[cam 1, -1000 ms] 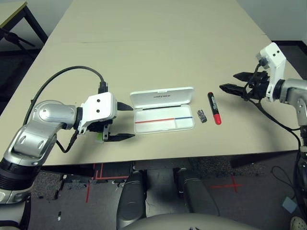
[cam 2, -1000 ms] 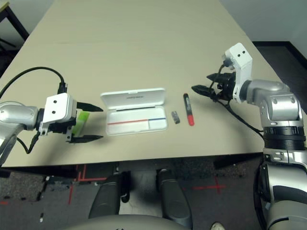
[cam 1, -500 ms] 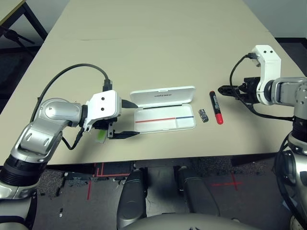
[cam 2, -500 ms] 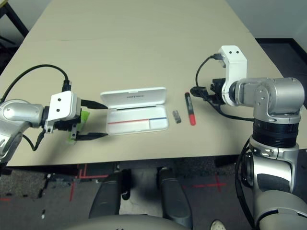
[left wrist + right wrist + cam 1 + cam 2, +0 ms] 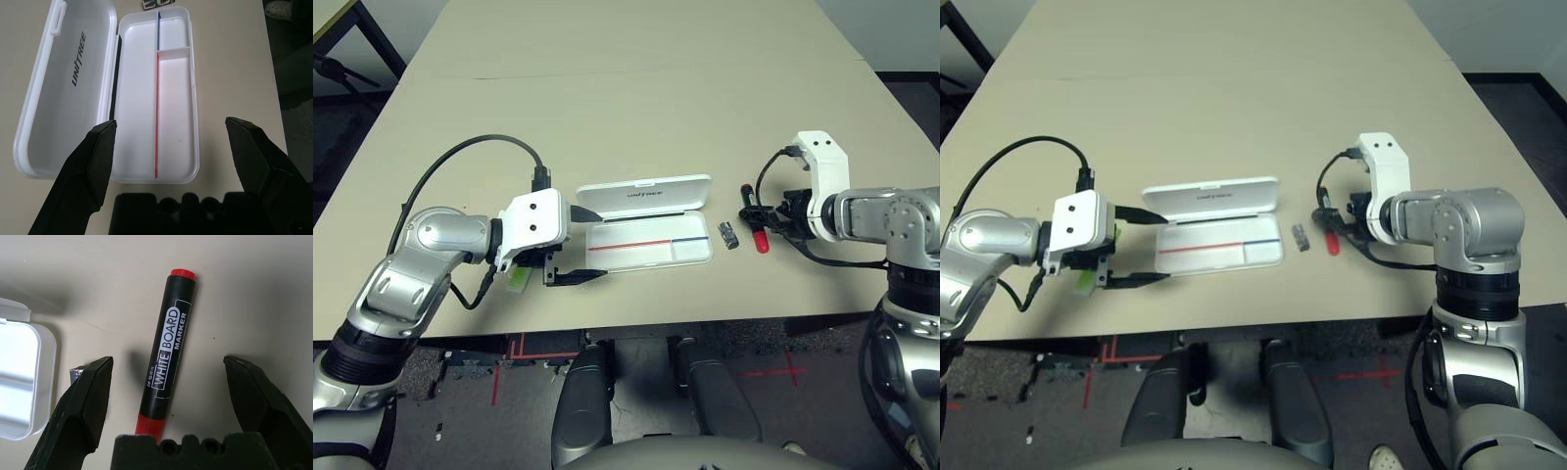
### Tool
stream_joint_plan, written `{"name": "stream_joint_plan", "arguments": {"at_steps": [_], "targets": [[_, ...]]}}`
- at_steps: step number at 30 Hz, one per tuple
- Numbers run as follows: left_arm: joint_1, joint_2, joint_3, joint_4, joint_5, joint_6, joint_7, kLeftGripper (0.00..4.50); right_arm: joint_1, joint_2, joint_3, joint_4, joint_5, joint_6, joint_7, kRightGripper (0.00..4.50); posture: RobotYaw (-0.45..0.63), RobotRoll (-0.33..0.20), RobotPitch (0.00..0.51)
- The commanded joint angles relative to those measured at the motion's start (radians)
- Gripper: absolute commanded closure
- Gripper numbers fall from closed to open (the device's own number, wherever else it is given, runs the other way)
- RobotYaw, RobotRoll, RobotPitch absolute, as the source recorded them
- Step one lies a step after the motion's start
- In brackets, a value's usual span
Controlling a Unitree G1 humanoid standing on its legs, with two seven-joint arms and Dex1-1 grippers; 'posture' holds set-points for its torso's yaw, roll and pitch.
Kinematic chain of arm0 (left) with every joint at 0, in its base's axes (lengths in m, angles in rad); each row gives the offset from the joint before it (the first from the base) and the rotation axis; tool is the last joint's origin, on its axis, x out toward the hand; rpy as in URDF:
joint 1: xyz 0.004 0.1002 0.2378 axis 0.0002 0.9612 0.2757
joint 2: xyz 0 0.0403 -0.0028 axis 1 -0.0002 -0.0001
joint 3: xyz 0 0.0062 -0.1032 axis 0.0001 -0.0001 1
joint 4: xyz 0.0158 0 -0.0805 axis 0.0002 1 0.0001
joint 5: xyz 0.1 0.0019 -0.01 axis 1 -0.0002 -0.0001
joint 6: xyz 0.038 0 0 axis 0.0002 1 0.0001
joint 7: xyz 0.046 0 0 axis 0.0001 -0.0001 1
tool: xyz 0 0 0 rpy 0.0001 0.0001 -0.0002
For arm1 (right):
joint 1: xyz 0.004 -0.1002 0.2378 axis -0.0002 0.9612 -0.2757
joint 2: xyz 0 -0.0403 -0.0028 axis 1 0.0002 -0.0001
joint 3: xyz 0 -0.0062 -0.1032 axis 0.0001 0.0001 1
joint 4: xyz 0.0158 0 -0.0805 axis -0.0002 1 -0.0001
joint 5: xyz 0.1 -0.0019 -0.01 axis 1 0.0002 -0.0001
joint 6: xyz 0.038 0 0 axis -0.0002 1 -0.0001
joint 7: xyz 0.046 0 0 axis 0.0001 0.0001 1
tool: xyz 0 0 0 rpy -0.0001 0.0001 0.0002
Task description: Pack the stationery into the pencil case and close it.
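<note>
Your right gripper [image 5: 168, 362] is spread wide over the whiteboard marker [image 5: 166, 352], gripping nothing; the metallic piece [image 5: 728, 235] lies at its nine o'clock, close by one finger. Your left gripper [image 5: 171, 125], also spread and empty, has the open pencil case [image 5: 649, 257] at three o'clock and the green highlighter [image 5: 519, 278] beneath it.

Table [image 5: 607, 117] | on it: open case [image 5: 649, 242], marker [image 5: 166, 347], grey piece [image 5: 728, 235], green highlighter [image 5: 518, 279]
</note>
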Motion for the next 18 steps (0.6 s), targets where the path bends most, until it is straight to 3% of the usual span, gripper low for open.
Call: {"name": "stream_joint_plan", "arguments": {"at_steps": [1,11,14,18], "targets": [[0.019,0.000,-0.010,-0.037,-0.002,0.014,0.015,0.02,0.000,0.001,0.036,0.009,-0.005,0.020,-0.003,0.00,0.08,0.000,0.217],[0.026,-0.004,-0.008,-0.069,-0.008,0.034,0.045,0.02,0.044,-0.028,0.146,0.076,-0.065,-0.087,0.030,0.00,0.10,0.000,0.217],[0.031,-0.003,-0.008,-0.074,-0.010,0.036,0.049,0.00,0.052,-0.047,0.170,0.081,-0.081,-0.125,0.040,0.63,0.10,0.000,0.216],[0.033,-0.004,-0.010,-0.073,-0.008,0.033,0.050,0.00,0.055,-0.070,0.192,0.086,-0.099,-0.159,0.057,2.17,0.10,0.000,0.216]]}}
